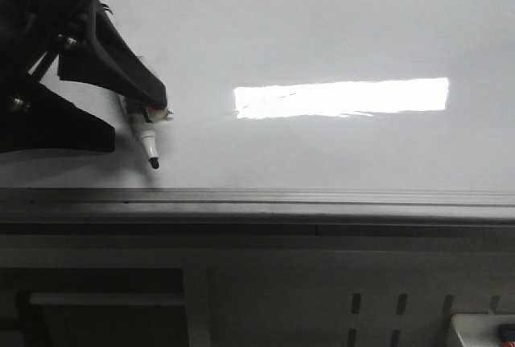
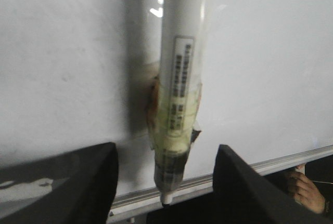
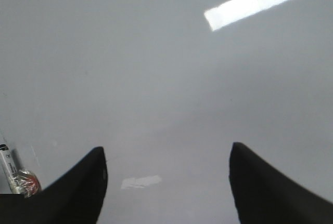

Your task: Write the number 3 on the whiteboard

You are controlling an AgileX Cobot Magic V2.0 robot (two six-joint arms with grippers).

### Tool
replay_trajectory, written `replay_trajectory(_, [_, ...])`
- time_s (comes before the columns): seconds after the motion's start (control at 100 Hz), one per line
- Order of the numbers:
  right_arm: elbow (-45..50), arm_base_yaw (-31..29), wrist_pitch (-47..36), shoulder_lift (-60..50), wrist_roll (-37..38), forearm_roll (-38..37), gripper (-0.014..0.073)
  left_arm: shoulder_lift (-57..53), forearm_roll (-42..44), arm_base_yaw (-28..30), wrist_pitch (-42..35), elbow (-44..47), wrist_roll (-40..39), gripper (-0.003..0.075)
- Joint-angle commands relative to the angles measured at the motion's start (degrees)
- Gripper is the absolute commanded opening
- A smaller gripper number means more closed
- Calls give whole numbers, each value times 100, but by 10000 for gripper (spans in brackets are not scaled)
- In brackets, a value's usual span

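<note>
The whiteboard (image 1: 322,25) is a glossy white board with a grey metal frame edge (image 1: 322,198) at its near side. No strokes of the number 3 show on it. A white marker (image 1: 147,134) with yellowish tape round it lies by the board's near left part, its black tip (image 1: 154,163) pointing at the frame. My left gripper (image 1: 149,105) is over it. In the left wrist view the marker (image 2: 179,78) runs between the two black fingers (image 2: 78,182), which stand apart on either side without touching it. My right gripper (image 3: 167,177) is open and empty over bare board (image 3: 156,78); the marker (image 3: 9,167) shows at that view's edge.
A bright rectangular glare (image 1: 342,97) lies across the middle of the board. Below the frame is a grey bench front with slots and a white box (image 1: 483,331) at the right. A person's hand (image 2: 304,190) shows past the board's edge in the left wrist view.
</note>
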Motion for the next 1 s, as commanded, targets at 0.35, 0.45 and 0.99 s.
replay_trajectory(0.35, [-198,8,-300,109,-52,-26,449,422,-73,-7,-336,-133,9,146])
replay_trajectory(0.45, [-198,8,-300,109,-52,-26,449,422,-73,-7,-446,-133,9,50])
replay_trajectory(0.99, [-554,784,214,307,-1662,116,448,-41,-8,-7,369,-402,1810,-20])
